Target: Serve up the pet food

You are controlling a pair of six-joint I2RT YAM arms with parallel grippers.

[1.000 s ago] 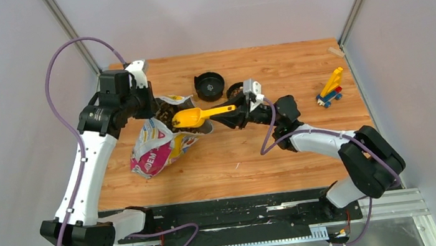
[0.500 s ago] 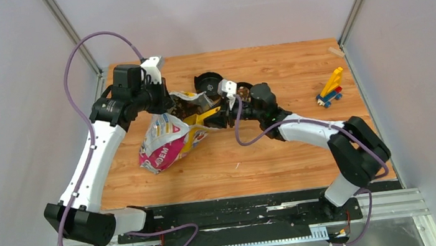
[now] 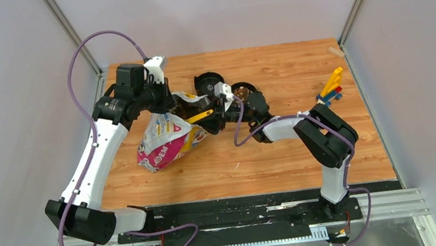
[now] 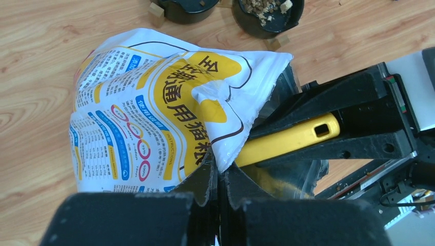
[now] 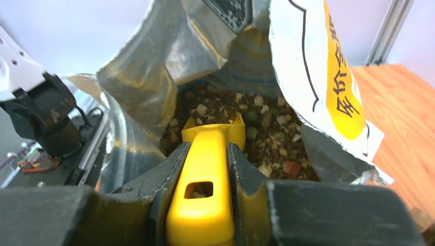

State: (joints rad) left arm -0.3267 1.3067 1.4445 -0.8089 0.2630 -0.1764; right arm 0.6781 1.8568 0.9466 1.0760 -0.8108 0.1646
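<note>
One wooden table [image 3: 270,160] | pale grey walls [image 3: 5,92] | pet food [image 5: 267,128] inside bag [image 3: 164,143]

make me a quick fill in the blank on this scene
The right pincer grips a ____ scoop, its head dug into the pet food.
The left pincer is ____ on the bag's edge.
Beyond the bag stand ____ black bowls.
Answers: yellow; shut; two.

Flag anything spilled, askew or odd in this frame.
A few tan bits lie on the table beside the black bowls, possibly spilled food. The bag slumps sideways, pinched at its rim by the left claw; the right claw holds the scoop in the kibble.
</note>
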